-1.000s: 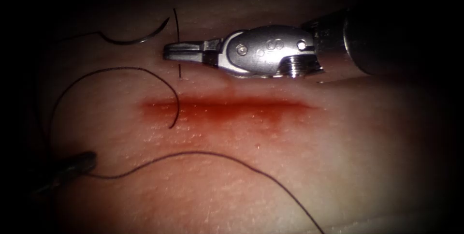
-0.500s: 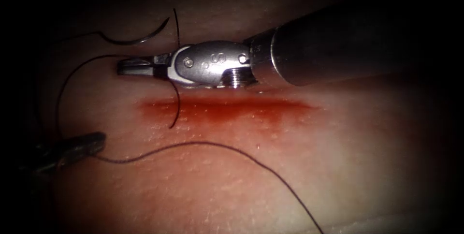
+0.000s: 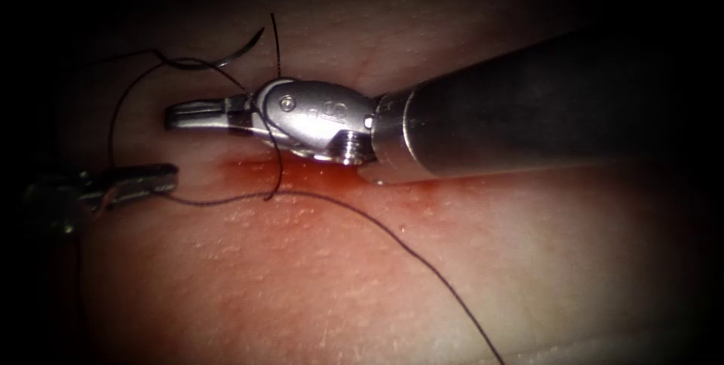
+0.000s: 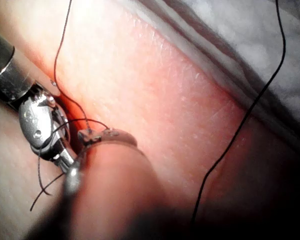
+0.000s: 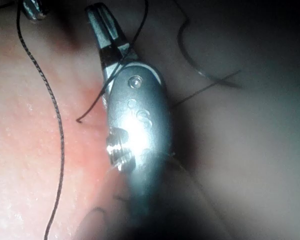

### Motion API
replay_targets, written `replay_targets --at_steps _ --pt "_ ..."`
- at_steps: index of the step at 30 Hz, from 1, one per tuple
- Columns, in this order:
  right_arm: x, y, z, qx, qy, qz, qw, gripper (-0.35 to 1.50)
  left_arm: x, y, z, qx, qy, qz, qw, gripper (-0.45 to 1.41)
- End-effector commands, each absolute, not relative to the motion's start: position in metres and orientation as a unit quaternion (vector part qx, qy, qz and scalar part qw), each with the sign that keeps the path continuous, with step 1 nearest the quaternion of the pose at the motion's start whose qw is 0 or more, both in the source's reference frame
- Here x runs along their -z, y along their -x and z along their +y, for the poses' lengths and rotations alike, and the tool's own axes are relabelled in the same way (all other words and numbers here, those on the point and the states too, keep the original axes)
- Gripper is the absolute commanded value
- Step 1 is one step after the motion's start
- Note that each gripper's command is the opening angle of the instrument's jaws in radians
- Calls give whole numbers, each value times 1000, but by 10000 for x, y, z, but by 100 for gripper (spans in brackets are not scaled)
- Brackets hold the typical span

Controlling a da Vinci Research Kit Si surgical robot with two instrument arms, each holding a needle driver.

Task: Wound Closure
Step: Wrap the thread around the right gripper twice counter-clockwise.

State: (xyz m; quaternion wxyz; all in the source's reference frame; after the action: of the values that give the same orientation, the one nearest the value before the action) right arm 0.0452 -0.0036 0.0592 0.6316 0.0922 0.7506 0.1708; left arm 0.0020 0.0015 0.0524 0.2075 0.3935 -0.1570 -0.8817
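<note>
The needle (image 3: 219, 61) lies free on the tissue (image 3: 317, 289) above the cut (image 3: 302, 176), off its left end, held by neither tool and not visibly driven into the tissue; in the right wrist view it rests as a dark curve (image 5: 200, 65) beside the right gripper. The thread (image 3: 392, 240) runs from the needle's tail in a wide loop down the left side to the left gripper (image 3: 154, 180), whose jaws are closed on it, then sweeps across the tissue below the cut toward the lower right edge. The right gripper (image 3: 192, 114) lies just above the cut, pointing left, its jaws drawn together with nothing seen between them; strands of thread drape over its wrist behind the jaws, and a short free end (image 3: 273, 176) hangs down from there across the red fluid (image 3: 249, 167). In the left wrist view the thread (image 4: 65, 60) crosses the right gripper (image 4: 65, 157) at close range. The two grippers sit near each other at the left; the tissue below and right of the cut lies open apart from the one trailing strand.
</note>
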Motion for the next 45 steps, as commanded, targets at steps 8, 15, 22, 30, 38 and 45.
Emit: replay_targets --at_steps 8,15,22,30,38,45 --pt "-566 -445 -33 -192 -108 758 614 -35 -577 -16 24 886 -394 -124 212 -45" --pt "-563 -448 -36 -198 -110 759 610 -35 -604 -3 26 886 -390 -105 226 -45" --pt "-561 -450 -27 -229 -73 747 619 88 -602 23 18 883 -391 -94 243 -45" --pt "-558 -449 -16 -254 -14 722 643 98 -593 26 6 875 -376 -100 287 -45" --pt "-566 -454 -16 -225 1 672 705 86 -549 35 -7 845 -348 -160 373 -45" --pt "-584 -455 -28 -202 -7 665 719 64 -516 29 -8 819 -357 -224 389 -45"
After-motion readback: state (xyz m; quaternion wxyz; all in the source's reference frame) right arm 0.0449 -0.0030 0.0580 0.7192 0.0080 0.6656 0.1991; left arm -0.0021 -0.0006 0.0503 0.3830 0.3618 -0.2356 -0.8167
